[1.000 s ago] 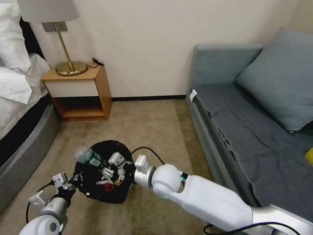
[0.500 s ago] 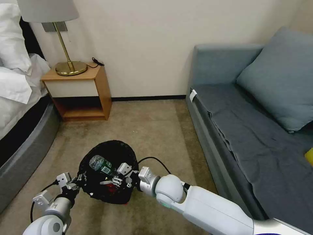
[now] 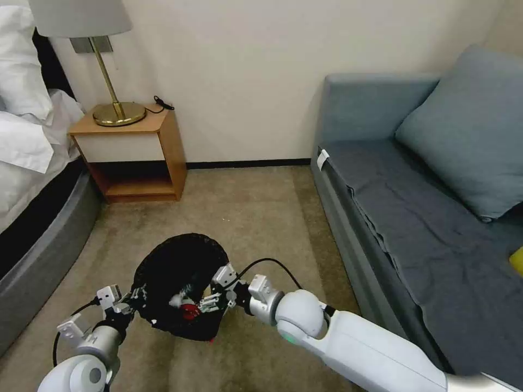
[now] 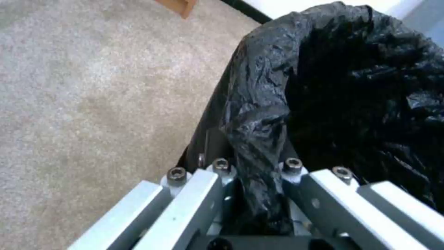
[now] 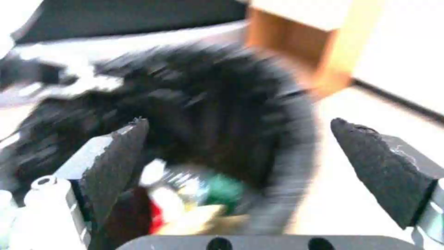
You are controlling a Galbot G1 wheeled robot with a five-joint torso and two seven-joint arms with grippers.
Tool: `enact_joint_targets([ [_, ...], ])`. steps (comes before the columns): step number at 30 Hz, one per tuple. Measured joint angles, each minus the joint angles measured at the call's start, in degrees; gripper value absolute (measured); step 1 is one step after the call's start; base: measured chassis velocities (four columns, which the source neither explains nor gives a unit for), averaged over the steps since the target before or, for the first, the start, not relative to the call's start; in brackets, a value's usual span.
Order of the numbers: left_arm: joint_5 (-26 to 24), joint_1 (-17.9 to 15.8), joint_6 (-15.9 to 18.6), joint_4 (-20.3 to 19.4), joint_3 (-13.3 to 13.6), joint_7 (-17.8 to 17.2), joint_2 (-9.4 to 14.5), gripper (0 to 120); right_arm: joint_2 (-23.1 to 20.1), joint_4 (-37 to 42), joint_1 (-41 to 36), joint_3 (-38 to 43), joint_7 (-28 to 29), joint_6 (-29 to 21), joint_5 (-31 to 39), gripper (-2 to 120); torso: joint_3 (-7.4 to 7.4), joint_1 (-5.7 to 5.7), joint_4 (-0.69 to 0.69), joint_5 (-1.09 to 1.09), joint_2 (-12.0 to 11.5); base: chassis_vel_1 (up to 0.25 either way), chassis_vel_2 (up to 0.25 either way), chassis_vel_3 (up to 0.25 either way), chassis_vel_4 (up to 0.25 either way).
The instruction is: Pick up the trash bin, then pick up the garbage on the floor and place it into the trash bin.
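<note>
The trash bin (image 3: 180,283) is off the carpet, held tilted by the left tool (image 4: 252,180), which is clamped on its bagged rim. The right tool (image 3: 210,298) sits at the bin's mouth, pads wide apart and empty. Inside lie the green-labelled bottle (image 5: 203,189) and red-and-white carton (image 3: 189,311). No litter shows on the visible carpet (image 3: 245,218); the task appears near complete
</note>
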Motion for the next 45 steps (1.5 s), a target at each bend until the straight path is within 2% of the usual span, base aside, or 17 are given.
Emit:
enact_joint_targets([
  [1, 0.0, 0.0, 0.0, 0.0, 0.0, 0.0, 0.0, 4, 0.0, 0.0, 0.0, 0.0, 0.0, 0.0, 0.0, 100, 0.0, 0.0, 0.0, 0.0, 0.0, 0.0, 0.0, 0.0, 0.0],
  [5, 0.0, -0.3, 0.2, 0.4, 0.4, -0.3, 0.0, 4, -3.9, 4.0, -4.4, 5.1, 6.9, 3.7, -1.1, 100, 0.0, 0.0, -0.01, -0.01, 0.0, 0.0, 0.0, 0.0, 0.0],
  [6, 0.0, -0.3, 0.2, 0.4, 0.4, -0.3, 0.0, 4, -3.9, 4.0, -4.4, 5.1, 6.9, 3.7, -1.1, 100, 0.0, 0.0, -0.01, -0.01, 0.0, 0.0, 0.0, 0.0, 0.0],
  [10, 0.4, -0.9, 0.6, 1.3, 1.2, -1.4, -0.3, 4, -7.0, 8.2, -9.8, 9.7, 12.8, 6.5, -5.0, 100, 0.0, 0.0, -0.02, -0.01, 0.0, 0.0, 0.0, 0.0, 0.0],
  [16, 1.7, -0.3, 0.8, 1.5, 0.8, -2.5, -1.4, 4, -6.9, 12.7, -13.8, 14.6, 14.3, 7.3, -6.2, 100, 0.0, 0.0, 0.01, 0.0, 0.0, 0.0, 0.0, 0.0, 0.0],
  [23, 1.8, -0.3, 1.9, 1.4, 1.0, -3.6, -1.5, 4, -6.4, 16.0, -17.6, 18.2, 14.2, 7.1, -6.9, 100, 0.0, 0.0, 0.0, 0.0, 0.0, 0.0, 0.0, 0.0, 0.0],
  [26, 1.1, -0.1, 3.2, 1.6, 1.0, -4.4, -1.4, 4, -6.2, 17.8, -20.4, 21.1, 13.3, 7.1, -8.9, 100, 0.0, 0.0, -0.01, -0.01, 0.0, 0.0, 0.0, 0.0, 0.0],
  [31, 1.0, 0.3, 3.5, 2.3, 0.7, -4.6, -1.4, 4, -6.1, 20.4, -25.4, 25.3, 12.3, 7.4, -11.0, 100, 0.0, 0.0, 0.0, -0.02, 0.0, 0.0, 0.0, 0.0, 0.0],
  [33, 1.0, 0.4, 3.6, 2.3, 0.7, -4.5, -1.4, 6, -6.1, 20.9, -26.7, 26.3, 12.2, 7.6, -11.4, 100, 0.0, 0.0, 0.0, -0.01, 0.0, 0.0, 0.0, 0.0, 0.0],
  [37, 1.7, 0.5, 3.2, 2.5, 0.7, -3.7, -1.4, 24, -5.3, 22.7, -32.4, 30.2, 12.1, 7.7, -13.4, 100, 0.0, 0.0, -0.01, -0.01, 0.0, 0.0, 0.0, 0.0, 0.0],
  [38, 1.7, 0.5, 3.2, 2.5, 0.7, -3.7, -1.4, 24, -5.3, 22.7, -32.4, 30.2, 12.1, 7.7, -13.4, 100, 0.0, 0.0, -0.01, -0.01, 0.0, 0.0, 0.0, 0.0, 0.0],
  [42, 4.3, 0.6, 0.9, 2.8, 0.6, -2.5, -1.4, 42, -3.7, 24.2, -37.6, 33.5, 12.2, 7.7, -16.1, 100, 0.0, 0.0, 0.0, -0.01, 0.0, 0.0, 0.0, 0.0, 0.0],
  [44, 5.0, 0.7, 0.4, 2.8, 0.5, -2.0, -1.4, 46, -3.3, 24.5, -38.5, 34.0, 12.2, 7.7, -16.6, 100, 0.0, 0.0, -0.01, -0.01, 0.0, 0.0, 0.0, 0.0, 0.0],
  [45, 6.3, 0.8, -0.9, 2.6, 0.4, -1.2, -1.4, 49, -2.9, 24.8, -39.7, 34.6, 12.3, 7.7, -17.3, 100, 0.0, 0.0, -0.01, -0.01, 0.0, 0.0, 0.0, 0.0, 0.0],
])
